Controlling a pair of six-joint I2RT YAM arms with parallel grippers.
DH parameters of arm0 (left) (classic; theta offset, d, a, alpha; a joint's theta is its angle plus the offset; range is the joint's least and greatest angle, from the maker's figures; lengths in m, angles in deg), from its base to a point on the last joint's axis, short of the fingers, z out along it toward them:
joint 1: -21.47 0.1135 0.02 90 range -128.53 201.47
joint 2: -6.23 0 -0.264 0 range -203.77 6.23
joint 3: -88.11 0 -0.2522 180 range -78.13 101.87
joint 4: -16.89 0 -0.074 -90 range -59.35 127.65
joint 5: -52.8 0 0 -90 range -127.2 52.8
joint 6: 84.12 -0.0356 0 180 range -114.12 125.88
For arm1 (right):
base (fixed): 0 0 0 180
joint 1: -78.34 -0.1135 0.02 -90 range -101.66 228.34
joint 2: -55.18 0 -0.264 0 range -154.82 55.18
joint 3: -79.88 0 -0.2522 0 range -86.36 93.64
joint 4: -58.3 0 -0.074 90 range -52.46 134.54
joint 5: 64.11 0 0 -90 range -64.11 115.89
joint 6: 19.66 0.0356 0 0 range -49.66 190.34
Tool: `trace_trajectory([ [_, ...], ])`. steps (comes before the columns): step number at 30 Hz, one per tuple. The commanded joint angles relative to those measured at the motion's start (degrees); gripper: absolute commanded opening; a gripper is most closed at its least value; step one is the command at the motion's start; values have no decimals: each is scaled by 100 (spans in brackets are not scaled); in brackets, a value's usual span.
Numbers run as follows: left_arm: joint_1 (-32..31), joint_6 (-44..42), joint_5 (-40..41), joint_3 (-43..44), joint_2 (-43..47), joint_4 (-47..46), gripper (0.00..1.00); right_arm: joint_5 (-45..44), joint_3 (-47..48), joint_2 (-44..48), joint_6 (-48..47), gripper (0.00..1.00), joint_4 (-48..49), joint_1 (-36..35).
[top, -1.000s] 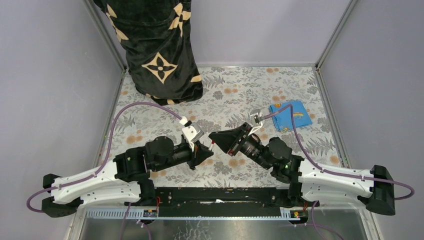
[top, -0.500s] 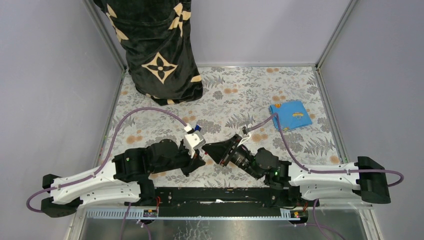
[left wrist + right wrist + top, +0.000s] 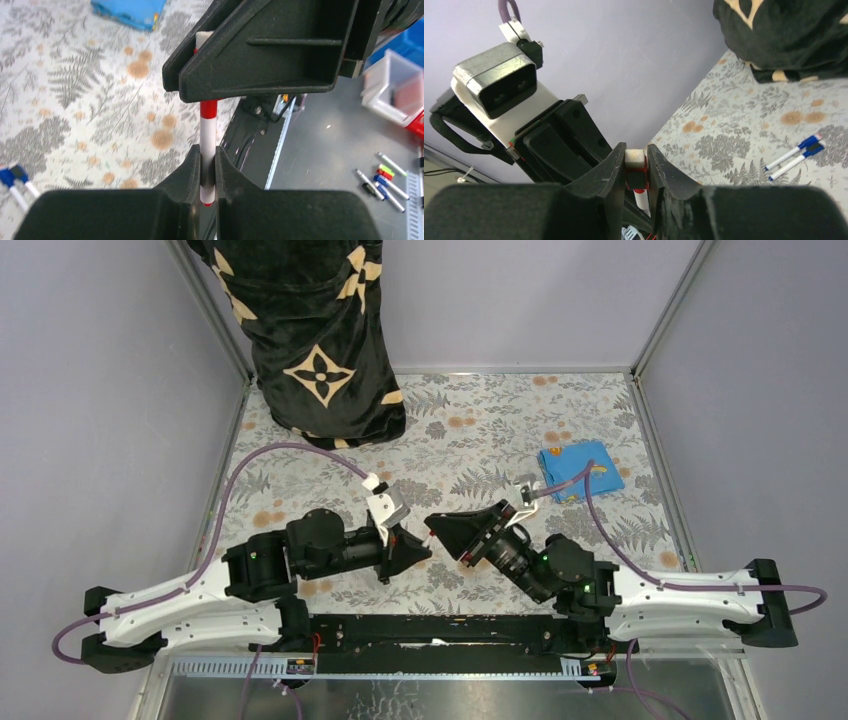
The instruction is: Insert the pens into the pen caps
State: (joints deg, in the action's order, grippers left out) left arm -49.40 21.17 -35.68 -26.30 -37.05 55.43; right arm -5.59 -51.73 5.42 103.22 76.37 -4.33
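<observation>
A white-barrelled pen with a red end stands pinched between my left gripper's jaws, which are shut on its barrel. Its far end runs into a red pen cap with a white top. My right gripper is shut on that cap, facing the left gripper tip to tip well above the table. No gap shows between pen and cap. Two blue-capped pens lie side by side on the floral table, seen also as blue pens in the left wrist view.
A blue folded cloth lies at the back right. A black robe with tan flower marks hangs over the back left corner. Beyond the near edge, loose markers and a plastic bin sit on a grey surface.
Both grippers slid left and drew closer half a second ago, then shifted back right. The pen and cap stay held between them throughout.
</observation>
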Motion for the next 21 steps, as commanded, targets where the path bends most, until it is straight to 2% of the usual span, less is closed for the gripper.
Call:
trace_trajectory([
  [1, 82, 49, 163, 558, 2, -2720, 0, -11, 346, 22, -687, 30, -1413, -317],
  [5, 82, 126, -3, 595, -82, -2596, 0, 162, 704, 250, -1400, 39, -1090, -313],
  [10, 82, 171, -125, 529, -41, -2514, 0, 645, 878, 677, -1752, 52, -1143, -317],
  [16, 77, 142, -372, 402, 177, -2540, 0, 859, 222, 1482, -1886, 55, -711, -315],
  [21, 82, 77, -672, 336, 364, -2586, 0, 543, -139, 2041, -1956, 56, -990, -319],
])
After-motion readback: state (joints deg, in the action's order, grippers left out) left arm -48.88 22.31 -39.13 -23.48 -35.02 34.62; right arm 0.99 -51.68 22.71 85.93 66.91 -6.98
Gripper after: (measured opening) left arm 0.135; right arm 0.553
